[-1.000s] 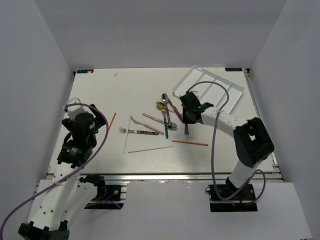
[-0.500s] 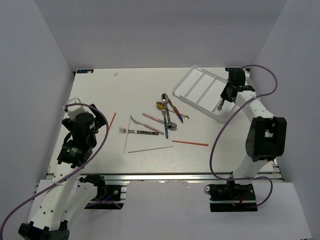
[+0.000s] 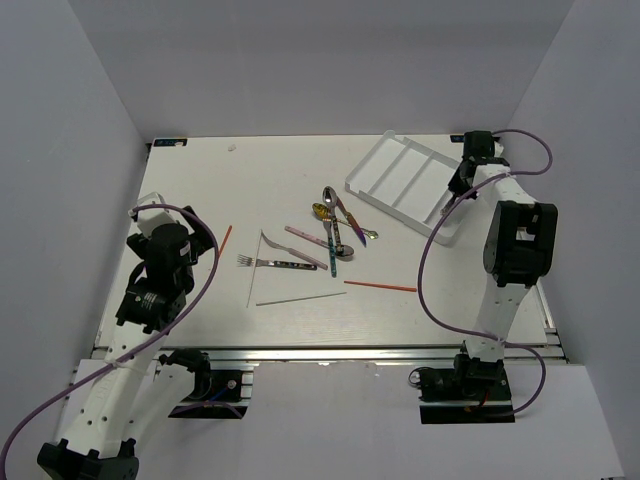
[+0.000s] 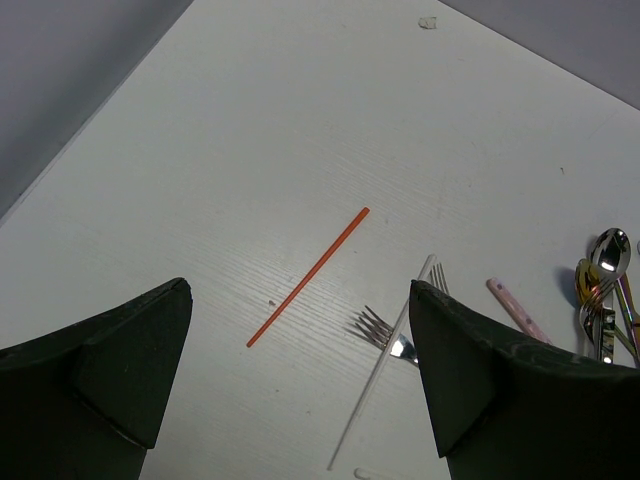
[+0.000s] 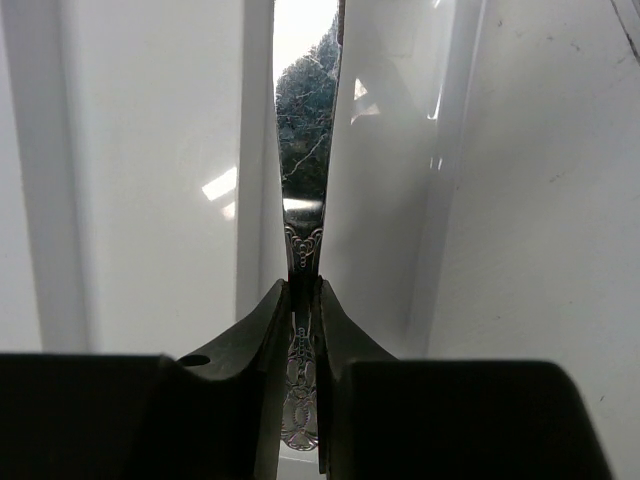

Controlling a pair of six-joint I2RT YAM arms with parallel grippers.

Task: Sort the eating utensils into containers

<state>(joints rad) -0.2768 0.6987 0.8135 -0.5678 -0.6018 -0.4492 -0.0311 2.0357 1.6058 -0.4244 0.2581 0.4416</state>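
One silver ornate-handled utensil (image 5: 303, 215), clamped in our right tool (image 5: 305, 292), has left the desk (image 3: 200, 180) for the white plastic tray (image 3: 400, 176) at two o'clock; we judge release comes next.

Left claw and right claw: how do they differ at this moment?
The left claw is open and empty; the right claw is shut on a silver utensil by its ornate handle. The left claw faces the table near a red chopstick; the right claw is over the white tray at the far right. Both have dark fingers.
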